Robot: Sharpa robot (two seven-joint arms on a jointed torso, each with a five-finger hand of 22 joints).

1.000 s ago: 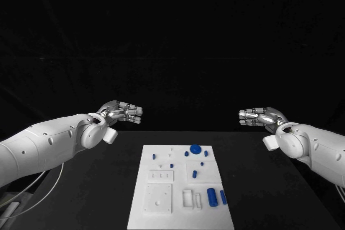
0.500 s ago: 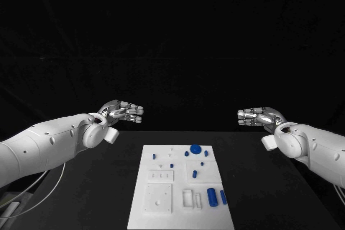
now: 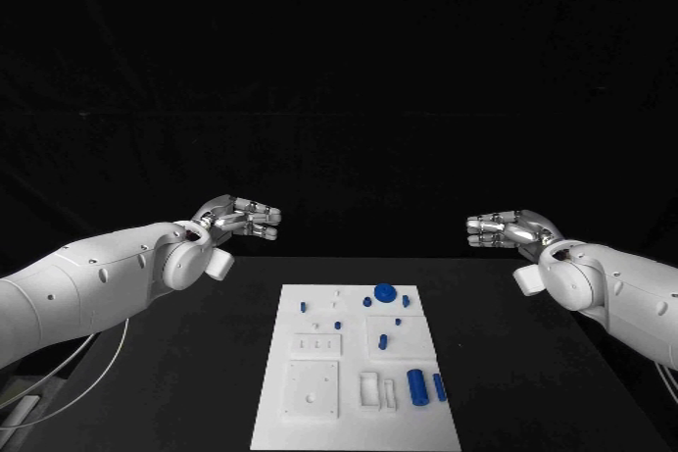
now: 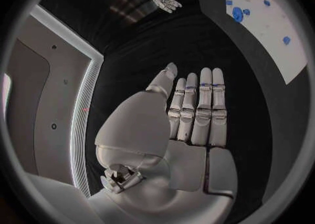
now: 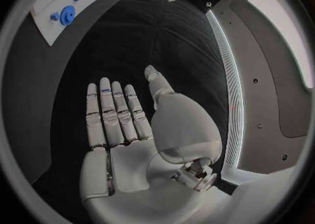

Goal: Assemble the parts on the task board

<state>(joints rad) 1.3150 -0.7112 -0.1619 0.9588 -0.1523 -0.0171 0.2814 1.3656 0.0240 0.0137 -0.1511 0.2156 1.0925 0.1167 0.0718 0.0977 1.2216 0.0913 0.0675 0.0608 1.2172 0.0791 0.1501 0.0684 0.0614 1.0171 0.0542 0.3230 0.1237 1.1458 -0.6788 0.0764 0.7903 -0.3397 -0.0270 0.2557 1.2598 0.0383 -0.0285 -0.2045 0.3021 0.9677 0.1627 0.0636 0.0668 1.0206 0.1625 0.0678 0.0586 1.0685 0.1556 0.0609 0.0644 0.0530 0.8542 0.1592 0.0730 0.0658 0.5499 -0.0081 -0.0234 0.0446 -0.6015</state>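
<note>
Both hands, left hand [image 3: 240,221] and right hand [image 3: 506,227], hover with empty, straight fingers, poised beyond the task board [image 3: 318,393], nothing started.

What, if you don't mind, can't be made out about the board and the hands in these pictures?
- Task board, head view: its near end is cut off by the picture's bottom edge.
- Small blue parts, head view: too small to tell their shapes or whether they are seated.
- Left hand and right hand, head view: palms face away.

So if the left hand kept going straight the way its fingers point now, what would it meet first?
Probably the right hand: the left hand points across at it above the table's far edge, nothing showing between them. Depth is unclear, so it might pass by.
</note>
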